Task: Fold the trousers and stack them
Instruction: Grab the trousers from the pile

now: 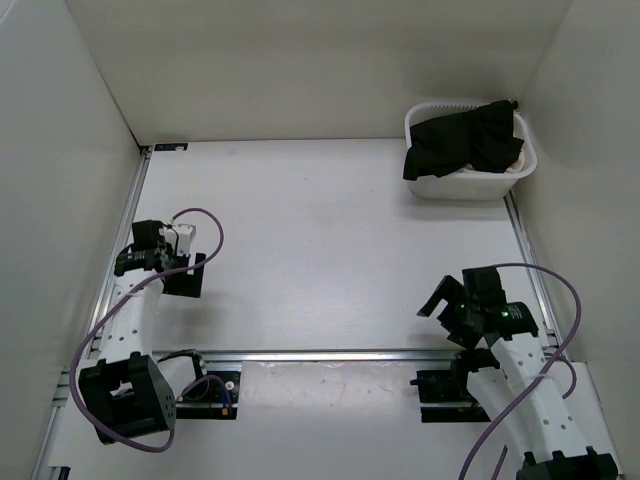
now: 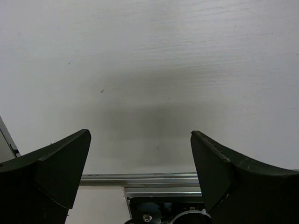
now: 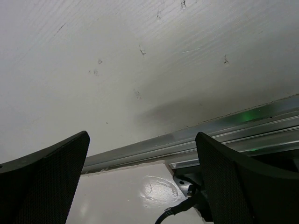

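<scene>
Trousers [image 1: 462, 140]: black, bunched in a heap inside the white basket [image 1: 470, 187]. They sit well ahead of the right gripper [image 3: 142, 135] and a little to its right, and far ahead and across to the right of the left gripper [image 2: 140, 134]. Neither touches them.

Handling, judged: cloth looks soft, matte and limp. Likely light, and will sag and trail when lifted. Nothing to break, but it may snag on the basket rim.

Hold, judged: pinch the fold draped over the basket wall on the side nearer the left gripper, or a raised ridge on top of the heap. Waistband not identifiable.

Orientation: crumpled; waist and legs cannot be told apart. The heap's longer run follows the basket's length, crosswise to the right gripper's reach.

Both grippers: jaws spread wide, nothing between them, only bare table [image 1: 320, 250] beneath.
</scene>
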Robot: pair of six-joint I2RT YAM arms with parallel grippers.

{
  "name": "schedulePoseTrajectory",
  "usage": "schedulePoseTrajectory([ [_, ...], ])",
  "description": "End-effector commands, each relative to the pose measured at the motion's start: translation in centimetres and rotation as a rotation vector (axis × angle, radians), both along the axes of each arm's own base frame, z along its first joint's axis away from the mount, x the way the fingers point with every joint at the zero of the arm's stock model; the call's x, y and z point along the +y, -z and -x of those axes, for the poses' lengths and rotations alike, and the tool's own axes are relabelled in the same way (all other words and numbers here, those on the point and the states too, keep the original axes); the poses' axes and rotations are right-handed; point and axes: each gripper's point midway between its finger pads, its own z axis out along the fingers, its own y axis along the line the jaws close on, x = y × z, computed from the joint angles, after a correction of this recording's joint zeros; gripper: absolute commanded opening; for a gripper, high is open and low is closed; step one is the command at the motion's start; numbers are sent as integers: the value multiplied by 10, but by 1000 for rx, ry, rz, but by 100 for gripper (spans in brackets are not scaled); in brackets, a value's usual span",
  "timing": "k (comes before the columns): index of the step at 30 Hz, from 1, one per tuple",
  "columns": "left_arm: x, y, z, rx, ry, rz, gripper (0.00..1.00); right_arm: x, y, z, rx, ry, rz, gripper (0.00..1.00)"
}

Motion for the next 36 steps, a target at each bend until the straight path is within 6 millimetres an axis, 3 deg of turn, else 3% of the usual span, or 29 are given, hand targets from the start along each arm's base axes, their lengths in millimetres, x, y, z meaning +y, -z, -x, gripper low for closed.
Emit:
schedulePoseTrajectory([
  [1, 1, -6, -6, -34, 8, -12, 100, -8, -16, -15, -53, -17, 64, 99],
  [2, 1, -4, -5, -25, 8, -10, 100, -11, -27, -25, -90, -22, 88, 99],
  [3, 1, -4, -5, -25, 8, -10, 100, -16, -56, -46, -163, -18, 125, 99],
  [5, 1, -19, -20, -64, 17, -2, 100, -17, -98, -80, -294, -91, 182, 99],
  [6, 2, -26, -27, -81, 17, -6, 100, -19, -110, -98, -293, -109, 219, 99],
  [7, 2, -33, -34, -99, 22, 0, 100, -22, -163, -124, -411, -113, 261, 99],
  [8, 5, -50, -50, -132, 22, -7, 100, -40, -187, -142, -443, -49, 355, 99],
  [9, 7, -58, -59, -149, 22, -11, 100, -48, -191, -170, -404, -43, 411, 99],
  [10, 9, -65, -67, -162, 23, -14, 100, -52, -211, -191, -436, -36, 439, 99],
  [11, 15, -85, -82, -207, 15, -38, 100, -64, -267, -216, -548, -6, 469, 99],
  [12, 17, -85, -90, -195, 15, -35, 100, -58, -258, -254, -507, -50, 437, 99],
  [14, 21, -95, -104, -209, 11, -59, 100, -73, -281, -294, -534, -27, 409, 99],
  [15, 23, -103, -115, -226, 1, -56, 100, -78, -294, -330, -551, -8, 383, 99],
  [16, 26, -109, -120, -238, -5, -67, 100, -84, -299, -348, -566, 4, 361, 99],
  [17, 25, -113, -124, -250, -26, -56, 100, -97, -299, -364, -572, 33, 323, 99],
  [18, 24, -127, -133, -286, -17, -50, 100, -107, -284, -396, -571, 51, 302, 99],
  [19, 23, -130, -137, -295, -21, -34, 100, -116, -272, -409, -566, 73, 277, 99],
  [20, 21, -134, -139, -309, -14, -27, 100, -138, -243, -422, -526, 116, 254, 99],
  [22, 19, -134, -142, -309, -6, -15, 100, -154, -223, -447, -584, 165, 166, 99],
  [23, 19, -128, -142, -291, -6, -11, 100, -156, -186, -456, -536, 168, 126, 99],
  [25, 18, -112, -138, -249, -7, -3, 100, -156, -174, -477, -572, 142, 75, 99],
  [26, 18, -108, -136, -240, -7, -1, 100, -155, -143, -493, -544, 125, 48, 99],
  [27, 17, -102, -135, -223, -15, 7, 100, -143, -167, -506, -621, 61, -7, 99],
  [28, 17, -102, -135, -222, -16, 7, 100, -137, -167, -513, -640, 40, -49, 99],
  [30, 19, -102, -135, -221, -21, -2, 100, -131, -160, -523, -665, 16, -99, 99],
  [34, 27, -100, -137, -208, -34, -41, 100, -123, -130, -512, -610, 2, -52, 99],
  [36, 28, -101, -139, -208, -34, -41, 100, -120, -130, -510, -597, -9, -22, 99],
])
